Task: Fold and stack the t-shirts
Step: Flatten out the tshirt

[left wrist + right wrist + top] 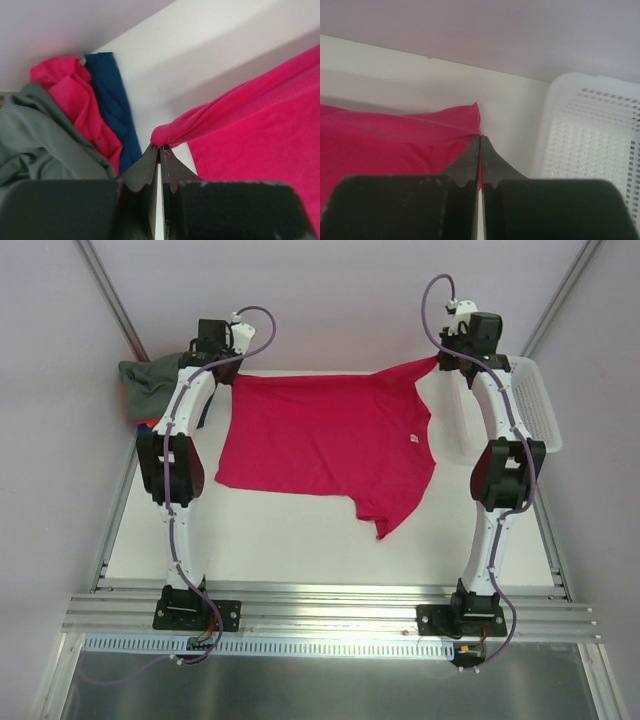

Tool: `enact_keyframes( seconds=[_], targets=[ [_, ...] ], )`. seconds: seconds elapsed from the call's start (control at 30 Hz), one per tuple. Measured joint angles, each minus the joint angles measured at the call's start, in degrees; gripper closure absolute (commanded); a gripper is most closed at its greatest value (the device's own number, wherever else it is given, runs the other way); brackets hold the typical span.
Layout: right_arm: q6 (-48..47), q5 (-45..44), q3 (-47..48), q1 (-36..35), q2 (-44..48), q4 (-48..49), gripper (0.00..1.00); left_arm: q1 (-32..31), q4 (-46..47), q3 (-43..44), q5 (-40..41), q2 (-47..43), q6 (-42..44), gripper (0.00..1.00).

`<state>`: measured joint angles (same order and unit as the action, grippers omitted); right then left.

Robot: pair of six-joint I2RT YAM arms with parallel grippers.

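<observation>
left gripper camera and top camera reveal, seemingly, blue shirt.

Basket: white plastic lattice, at the far right edge of the desk, partly over its side.
Desk: white, flat top.
Rails: silver slotted bars across the desk's near edge.
Walls: pale grey panels behind and at both sides.
</observation>
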<state>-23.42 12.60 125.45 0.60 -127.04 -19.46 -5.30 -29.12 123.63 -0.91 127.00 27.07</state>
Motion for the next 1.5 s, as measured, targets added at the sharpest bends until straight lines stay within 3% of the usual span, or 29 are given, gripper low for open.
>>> enact_keyframes(
  seconds=[0.3,0.77,1.4,1.43,1.5],
  targets=[
    [-1.73,-1.22,-5.14,-7.15,0.79,0.22,1.0,0.74,1.38,-6.1,-0.44,-1.49,0.24,1.0],
    [-4.13,-0.98,-21.97,-6.29,14.64,-3.78,0.99,0.5,1.86,-23.3,-1.6,-16.85,-2.73,1.0],
    [-4.42,1.64,-28.33,-6.56,16.37,-6.97,0.99,0.5,1.99,-26.73,-1.6,-17.44,-5.25,1.0],
    [-4.5,1.64,-28.46,-6.54,16.37,-6.99,1.0,0.5,1.99,-26.77,-1.6,-17.44,-5.42,0.98],
    [-4.59,1.68,-28.79,-6.56,16.35,-7.1,0.99,0.52,1.97,-26.95,-1.57,-17.42,-5.44,0.43]
  ],
)
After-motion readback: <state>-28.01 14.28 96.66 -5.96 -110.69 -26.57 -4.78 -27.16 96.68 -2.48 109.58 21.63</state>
